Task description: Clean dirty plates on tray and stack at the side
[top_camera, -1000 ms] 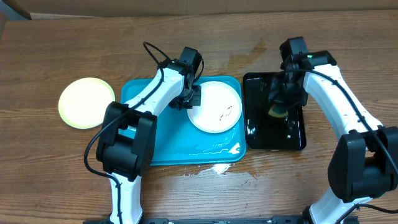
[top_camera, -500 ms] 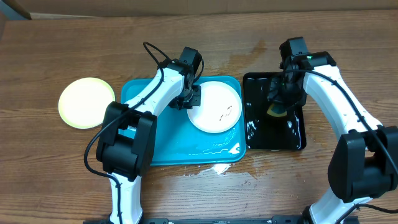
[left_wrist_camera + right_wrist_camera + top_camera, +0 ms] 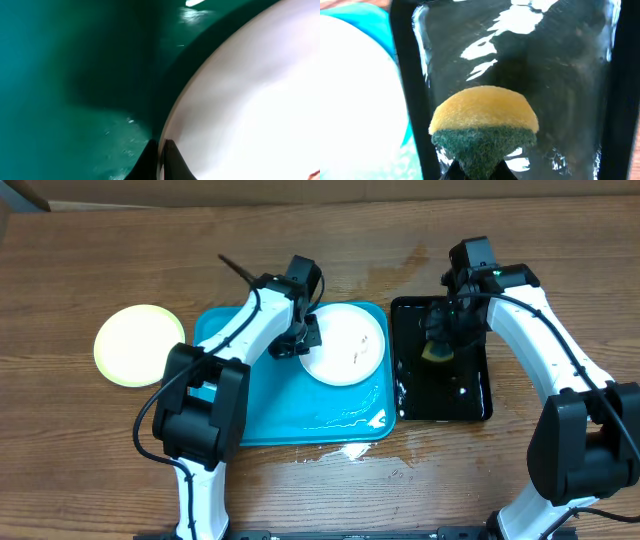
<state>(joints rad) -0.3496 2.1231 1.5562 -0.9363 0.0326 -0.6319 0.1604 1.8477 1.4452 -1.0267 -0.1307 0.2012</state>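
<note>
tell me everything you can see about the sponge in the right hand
The sponge has two layers: soft yellow foam and a dark green scouring pad. The right hand is shut on the green side, pinching it to a wedge so that the yellow part bulges into a dome. It hangs over the far half of the narrow black tray, whose glossy floor holds water. Whether it touches that floor cannot be told. Nothing else touches it.
</note>
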